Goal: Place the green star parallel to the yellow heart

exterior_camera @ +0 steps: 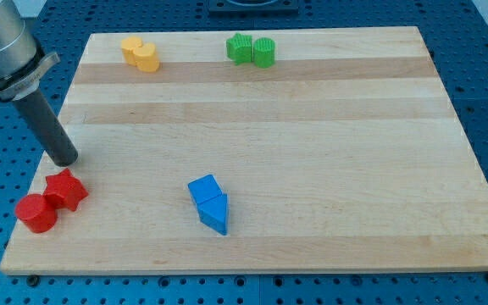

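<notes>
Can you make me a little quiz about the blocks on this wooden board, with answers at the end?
1. True or false: my tip touches the green star.
2. Which pair lies nearest my tip? A red B blue C green
3. Which block sits right beside the green star?

Key:
1. False; my tip is far away at the view's left.
2. A, the red star and red cylinder.
3. The green cylinder.

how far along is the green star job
Already, the green star sits near the view's top, roughly level with the yellow heart and touching a green cylinder. In hand: nothing; my tip rests far off, just above the red star. Any final alignment push is left.
</notes>
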